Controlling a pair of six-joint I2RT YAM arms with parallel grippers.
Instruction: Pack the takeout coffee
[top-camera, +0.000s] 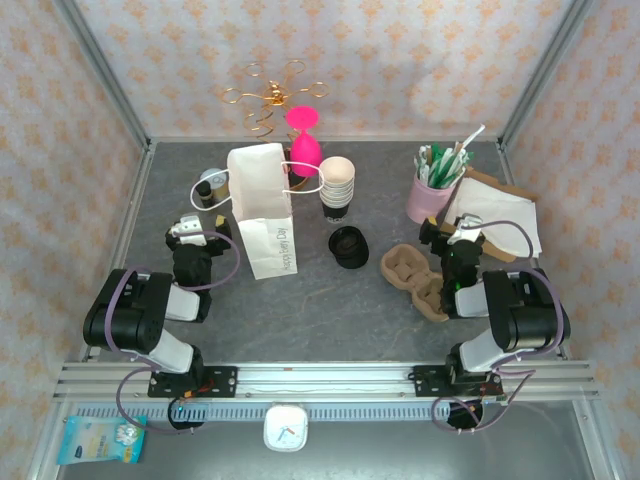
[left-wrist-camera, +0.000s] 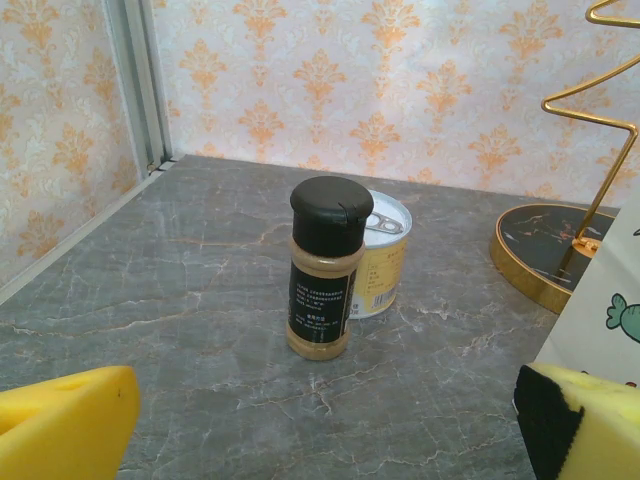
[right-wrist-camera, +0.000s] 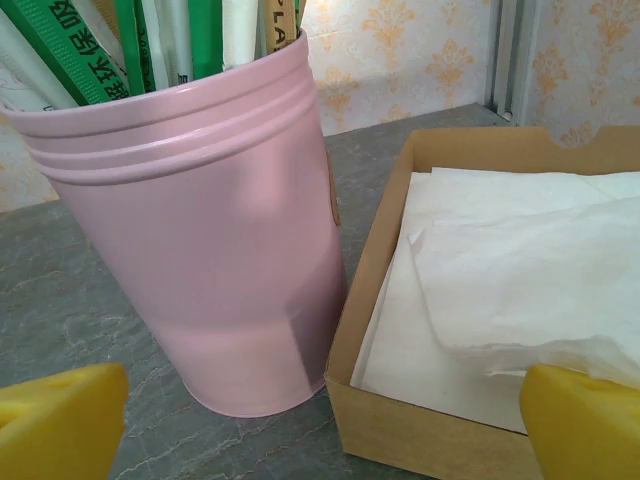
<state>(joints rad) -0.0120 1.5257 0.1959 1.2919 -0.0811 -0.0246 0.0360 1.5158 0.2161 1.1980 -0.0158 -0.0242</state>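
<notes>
**Both arms waiting, jaws spread and empty; coffee not yet assembled.**

Nearest in the overhead view, we note the left gripper (top-camera: 190, 232) at lower left and the right gripper (top-camera: 455, 240) at lower right. Each is spread wide with nothing between its yellow foam pads (left-wrist-camera: 65, 420), which we judge a ready pose ahead of any pick. Just left of the right gripper lies the brown moulded-pulp cup carrier (top-camera: 413, 275), its wells apparently empty and within that arm's reach. At centre frame sits the round black plastic lid (top-camera: 347, 247), apart from the carrier; we cannot tell whether a cup is beneath it. Above it is the stack of unlidded cream paper cups (top-camera: 337, 183). Left of centre stands the white paper bag (top-camera: 262, 210), upright and mouth up, presumably to receive the load. The right wrist camera faces the pink metal cup of straws (right-wrist-camera: 200, 230) and the brown card box of white napkins (right-wrist-camera: 480, 300).
</notes>
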